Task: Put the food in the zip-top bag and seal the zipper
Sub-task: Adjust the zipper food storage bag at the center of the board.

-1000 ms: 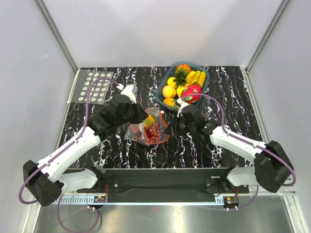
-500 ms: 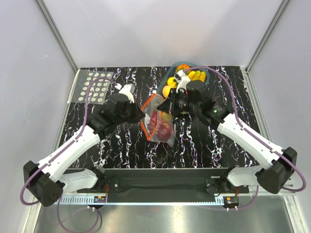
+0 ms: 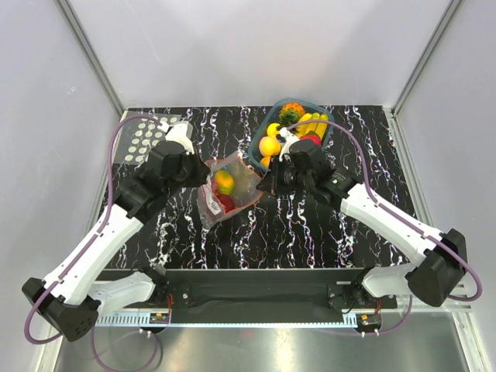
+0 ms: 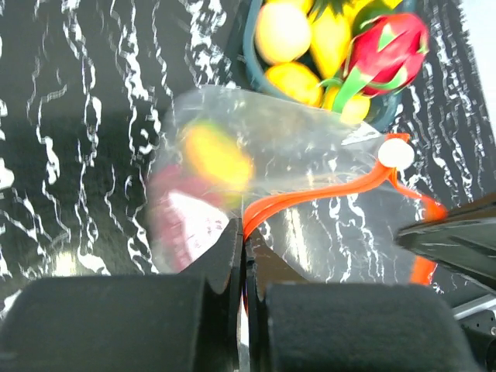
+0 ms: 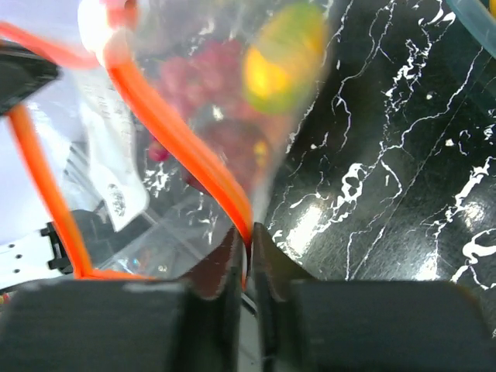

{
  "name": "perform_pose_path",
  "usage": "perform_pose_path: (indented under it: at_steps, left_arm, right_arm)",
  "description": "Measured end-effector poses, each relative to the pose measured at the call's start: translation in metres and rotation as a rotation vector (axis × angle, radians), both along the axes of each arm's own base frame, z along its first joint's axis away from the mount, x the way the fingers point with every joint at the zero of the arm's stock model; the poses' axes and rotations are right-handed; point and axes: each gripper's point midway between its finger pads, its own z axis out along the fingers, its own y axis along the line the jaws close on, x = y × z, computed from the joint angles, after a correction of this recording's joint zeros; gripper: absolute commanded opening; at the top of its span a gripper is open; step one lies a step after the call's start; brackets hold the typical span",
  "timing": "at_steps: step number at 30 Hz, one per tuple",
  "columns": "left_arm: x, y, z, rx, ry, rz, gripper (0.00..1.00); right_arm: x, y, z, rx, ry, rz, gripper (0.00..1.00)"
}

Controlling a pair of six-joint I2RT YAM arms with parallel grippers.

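The clear zip-top bag (image 3: 232, 184) hangs stretched between my two grippers above the dark marbled table. It holds food: an orange-yellow round fruit (image 3: 225, 182) and a dark red one (image 3: 224, 203). My left gripper (image 3: 203, 172) is shut on the left end of the red-orange zipper (image 4: 310, 198). My right gripper (image 3: 265, 183) is shut on the zipper's other end (image 5: 178, 139). A white slider (image 4: 396, 153) sits on the strip near the right gripper. The fruits show blurred through the plastic in both wrist views.
A dark teal tray (image 3: 258, 139) at the back right holds more toy fruits: oranges, bananas, a pineapple and a red dragon fruit (image 4: 386, 45). A clear sheet with white dots (image 3: 143, 139) lies at the back left. Grey walls enclose the table.
The left gripper has swung back and to the left and the right gripper has moved slightly back. The bag has moved left with them and now hangs between them with the orange fruit uppermost.
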Motion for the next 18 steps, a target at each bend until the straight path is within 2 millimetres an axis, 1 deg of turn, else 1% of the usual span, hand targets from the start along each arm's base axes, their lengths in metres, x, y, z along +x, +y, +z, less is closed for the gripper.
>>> perform_pose_path:
  at_steps: [1,2,3,5,7,10,12,18]
  left_arm:
    - [0.001,0.000,0.003,0.004,-0.008,-0.004,0.00]
    - [0.002,0.000,0.003,0.009,-0.010,-0.007,0.00]
    - [0.002,0.000,0.001,0.019,-0.007,-0.010,0.00]
    - [0.004,0.000,-0.006,0.047,0.012,-0.012,0.00]
    - [0.006,0.002,-0.013,0.071,0.027,-0.005,0.00]
    - [0.009,0.005,-0.015,0.091,0.025,0.011,0.00]
    - [0.010,0.008,-0.015,0.098,0.022,0.024,0.00]
    - [0.015,0.008,-0.022,0.113,0.031,0.042,0.00]
  right_arm:
    - [0.001,0.001,-0.002,-0.004,0.002,0.001,0.34]
    - [0.003,0.002,-0.006,-0.010,0.009,-0.004,0.42]
    - [0.004,0.002,-0.008,-0.017,0.008,-0.004,0.46]
    - [0.008,0.003,-0.021,-0.047,0.025,-0.005,0.53]
    - [0.012,0.003,-0.035,-0.081,0.043,-0.016,0.55]
    - [0.016,0.000,-0.044,-0.113,0.047,-0.031,0.56]
    - [0.018,-0.003,-0.044,-0.127,0.038,-0.043,0.56]
    - [0.030,-0.007,-0.032,-0.143,-0.022,-0.070,0.56]
